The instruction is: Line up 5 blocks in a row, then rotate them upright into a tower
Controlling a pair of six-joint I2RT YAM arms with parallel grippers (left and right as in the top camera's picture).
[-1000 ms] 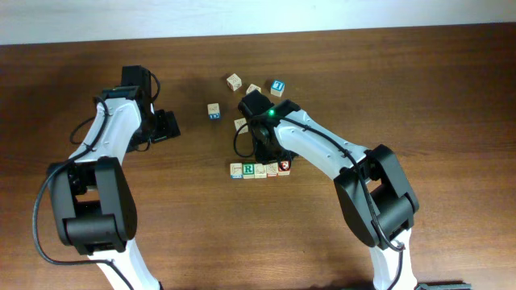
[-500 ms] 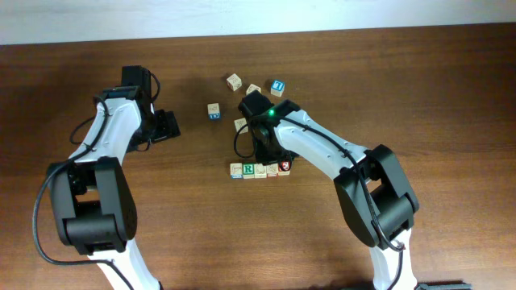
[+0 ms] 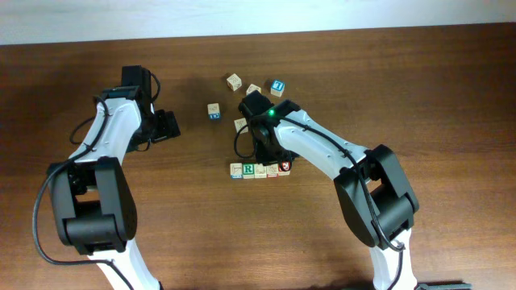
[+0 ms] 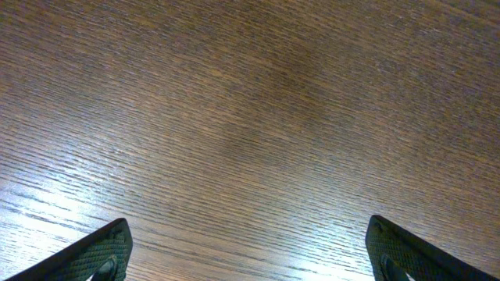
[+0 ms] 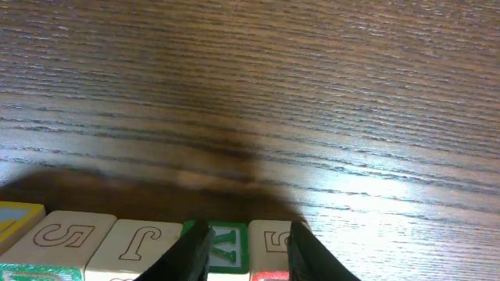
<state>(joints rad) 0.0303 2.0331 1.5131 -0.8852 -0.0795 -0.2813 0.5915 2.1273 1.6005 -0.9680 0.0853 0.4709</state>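
Right hand (image 5: 246, 254), half narrowed, is at the seam between two blocks at the end of the row; we cannot tell if it's pinching. Left hand (image 4: 250, 261) is idling, spread.

I have the row of blocks (image 3: 260, 170) lying side by side near the middle of the table (image 3: 419, 72), and my right gripper (image 5: 248, 228) stands directly over it, towards its right end. Behind the row, farther from the arm bases, five loose blocks (image 3: 234, 80) lie scattered and apart from one another. My left gripper (image 3: 168, 126) hangs over the table, well to the left of every block.
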